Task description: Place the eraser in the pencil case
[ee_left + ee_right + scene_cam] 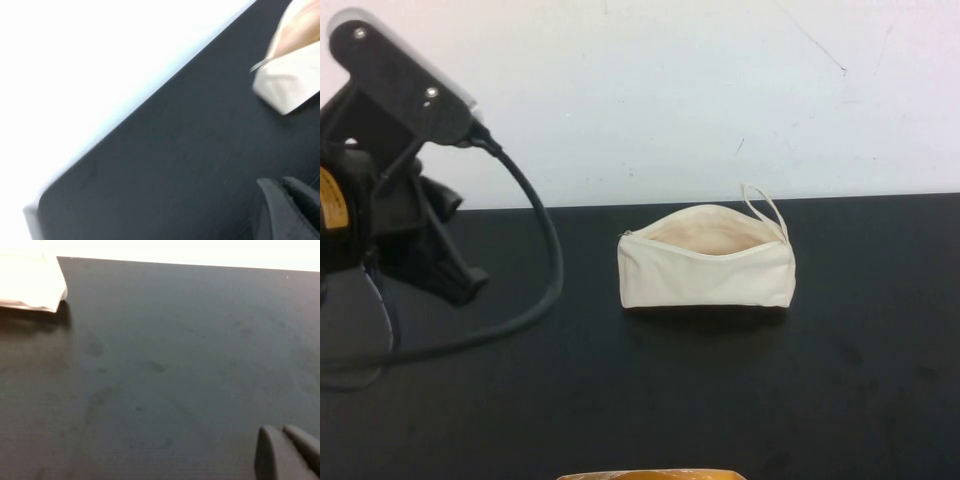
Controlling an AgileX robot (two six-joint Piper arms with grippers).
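Observation:
The cream pencil case [706,268] stands on the black table [620,400] with its zip open, pale lining showing and its loop strap at the right end. The eraser is not in view in any frame. My left gripper [458,282] hangs high at the table's left, well away from the pouch; in the left wrist view its fingers [272,200] lie together with nothing between them, and the pouch end [290,85] shows beyond. My right gripper [281,431] is out of the high view; its fingers lie together over bare table, with a pouch corner [30,285] far off.
A black cable [535,290] loops from the left arm across the table's left part. An orange-yellow object [650,474] peeks in at the front edge. A white wall stands behind the table's far edge.

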